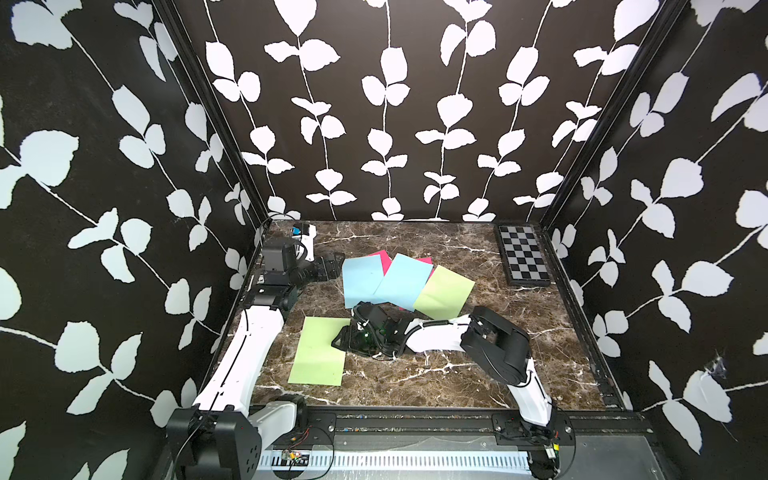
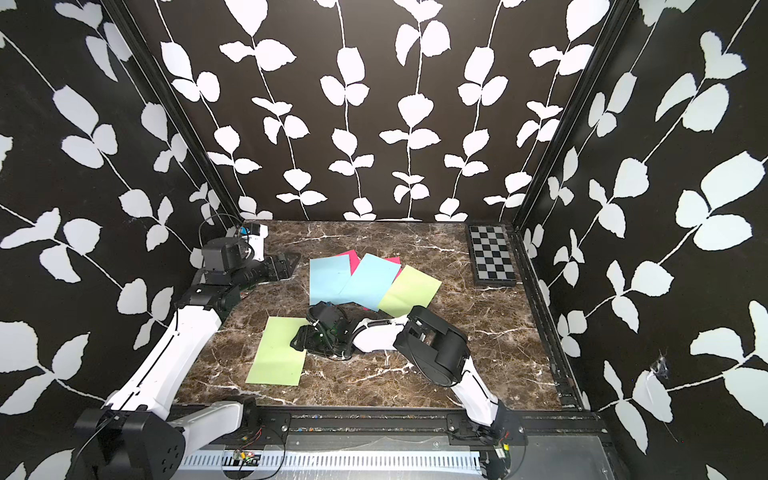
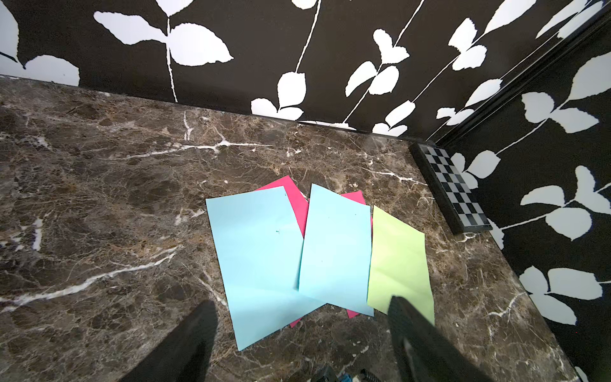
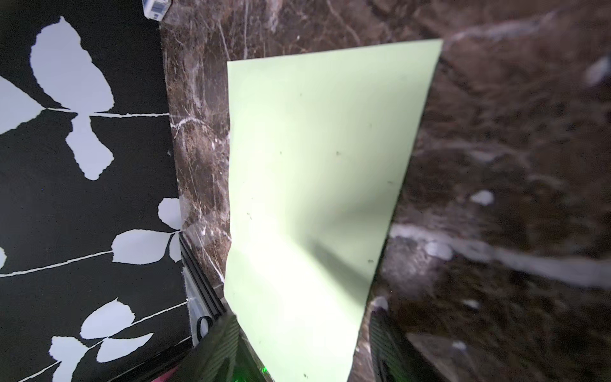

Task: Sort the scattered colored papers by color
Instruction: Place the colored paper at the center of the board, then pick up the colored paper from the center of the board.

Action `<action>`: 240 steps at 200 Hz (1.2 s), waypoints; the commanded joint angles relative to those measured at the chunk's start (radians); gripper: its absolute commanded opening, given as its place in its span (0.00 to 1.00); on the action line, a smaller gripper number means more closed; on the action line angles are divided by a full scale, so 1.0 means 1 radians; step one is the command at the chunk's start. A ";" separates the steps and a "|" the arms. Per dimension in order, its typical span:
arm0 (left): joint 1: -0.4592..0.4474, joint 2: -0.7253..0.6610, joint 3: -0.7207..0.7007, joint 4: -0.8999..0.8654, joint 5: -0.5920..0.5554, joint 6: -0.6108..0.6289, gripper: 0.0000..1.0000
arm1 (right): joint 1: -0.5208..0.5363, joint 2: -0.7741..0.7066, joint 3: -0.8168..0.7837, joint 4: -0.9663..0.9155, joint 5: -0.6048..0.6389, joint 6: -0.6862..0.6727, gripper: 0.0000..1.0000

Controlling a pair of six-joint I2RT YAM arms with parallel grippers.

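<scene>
One light green paper [image 1: 318, 353] [image 2: 276, 353] lies flat at the front left of the marble table [image 1: 498, 353]. My right gripper [image 1: 340, 338] [image 2: 300, 338] hangs low over its right edge. In the right wrist view this green paper [image 4: 314, 165] runs between the parted jaws of the right gripper [image 4: 304, 314], which is open. Further back, two light blue papers [image 1: 361, 278] [image 1: 403, 280] overlap magenta paper [image 1: 384, 257], and a second light green paper [image 1: 444, 291] lies at their right. My left gripper [image 1: 332, 266] [image 3: 301, 302] is open at the pile's left, holding nothing.
A black-and-grey checkerboard [image 1: 523, 259] [image 3: 453, 191] lies in the back right corner against the wall. Patterned walls close the table on three sides. The right arm's white forearm [image 1: 436, 336] stretches across the table's middle.
</scene>
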 commanded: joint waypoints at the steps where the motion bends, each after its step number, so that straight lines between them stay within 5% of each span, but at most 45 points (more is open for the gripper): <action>1: -0.003 0.006 -0.011 0.018 0.018 0.010 0.83 | 0.004 -0.053 -0.058 -0.165 0.103 -0.035 0.64; 53: -0.027 0.129 0.001 0.047 0.098 -0.028 0.82 | -0.061 -0.302 -0.099 -0.397 0.360 -0.235 0.64; 94: -0.198 0.381 0.144 0.015 0.095 0.005 0.71 | -0.257 -0.529 -0.222 -0.475 0.443 -0.357 0.62; 177: -0.396 0.965 0.618 -0.009 0.237 -0.103 0.14 | -0.665 -0.737 -0.465 -0.407 0.242 -0.408 0.63; 240: -0.445 1.099 0.665 0.094 0.287 -0.201 0.06 | -0.833 -0.695 -0.626 -0.237 0.056 -0.373 0.65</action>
